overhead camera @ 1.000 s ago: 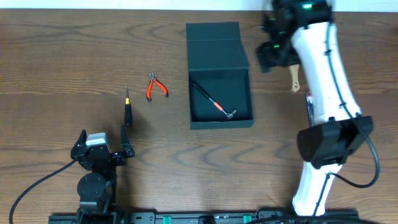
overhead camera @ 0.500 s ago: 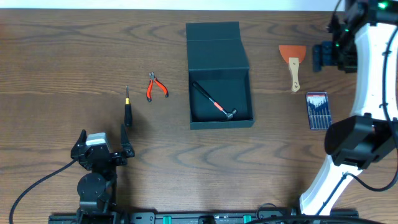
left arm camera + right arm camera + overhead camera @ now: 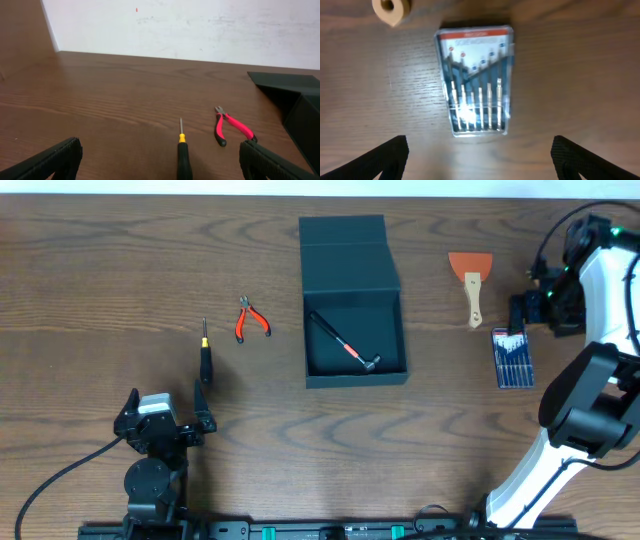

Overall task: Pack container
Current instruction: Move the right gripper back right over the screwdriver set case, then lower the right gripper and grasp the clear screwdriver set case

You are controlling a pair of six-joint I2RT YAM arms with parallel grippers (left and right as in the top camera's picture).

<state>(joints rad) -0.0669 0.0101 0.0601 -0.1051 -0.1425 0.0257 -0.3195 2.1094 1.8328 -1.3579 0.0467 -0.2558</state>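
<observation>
Wood table (image 3: 100, 260): container (image 3: 345, 265) well left of right end effector (image 3: 480, 158), spread wide, empty.

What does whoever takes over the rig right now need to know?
Left gripper: jaws open, empty, parked at the near side.
Right gripper: jaws open, empty, over the screwdriver set.
Container: mid-table, open, lid flap laid back.
Done: hammer lies inside.
Left to pack: screwdriver set and scraper right of the container; pliers and screwdriver to its left.
</observation>
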